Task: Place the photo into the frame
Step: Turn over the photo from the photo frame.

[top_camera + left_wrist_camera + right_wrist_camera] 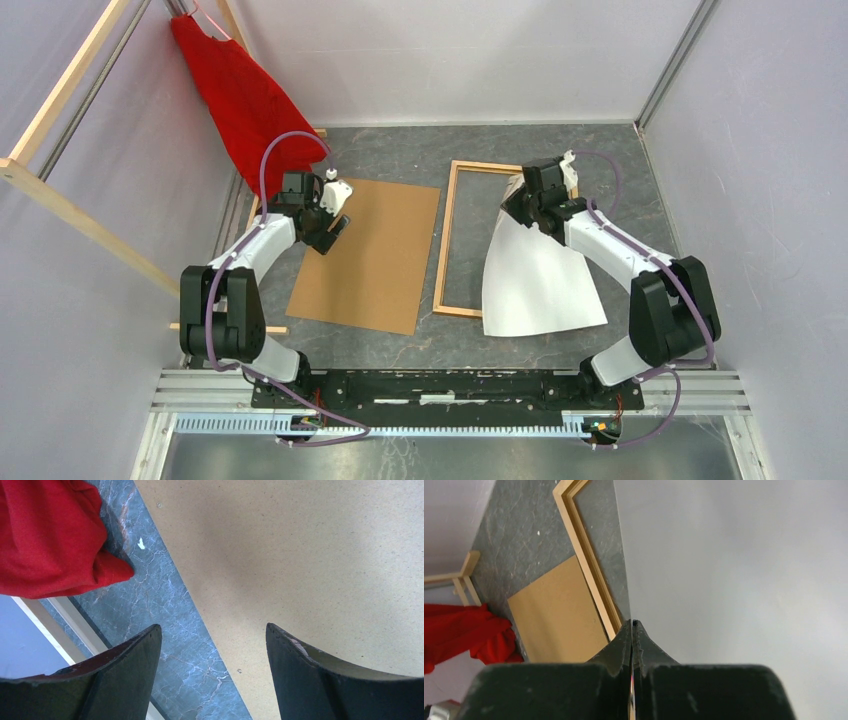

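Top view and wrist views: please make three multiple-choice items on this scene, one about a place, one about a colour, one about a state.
1. Where does the brown board lie?
A. beside the frame, on the left arm's side
B. inside the frame
C. on top of the frame

2. What colour is the hanging cloth?
A. blue
B. red
C. green

3. The right gripper is:
A. wide open
B. shut on nothing
C. shut on the photo

Answers:
1 A, the board lies flat outside the frame's left rail.
2 B, the cloth shows red in every view.
3 C, in the right wrist view its fingers meet on the photo's edge.
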